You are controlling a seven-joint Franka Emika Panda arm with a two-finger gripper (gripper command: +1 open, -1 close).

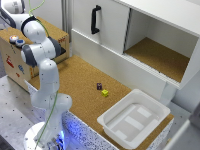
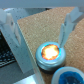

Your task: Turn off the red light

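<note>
In the wrist view the red light point(image 2: 50, 52) is a small round puck with a pale rim, and its top glows orange-red. It sits on the brown top of the wooden box point(image 2: 47, 25). My gripper point(image 2: 40, 45) is open and empty above it, with one finger point(image 2: 14, 35) on each side of the light and neither touching it. The same-sized blue round light point(image 2: 70, 77) lies right beside it. In the exterior view both lights, the red light point(image 1: 13, 38) and the blue light point(image 1: 20, 43), sit on the wooden box point(image 1: 15, 62) at the left. The gripper itself is hard to make out there.
A cork tabletop point(image 1: 80, 82) holds a small dark block point(image 1: 99, 86), a yellow block point(image 1: 105, 92) and a white bin point(image 1: 132, 117). A white cabinet point(image 1: 150, 40) with a black handle point(image 1: 95, 19) and an open compartment stands behind.
</note>
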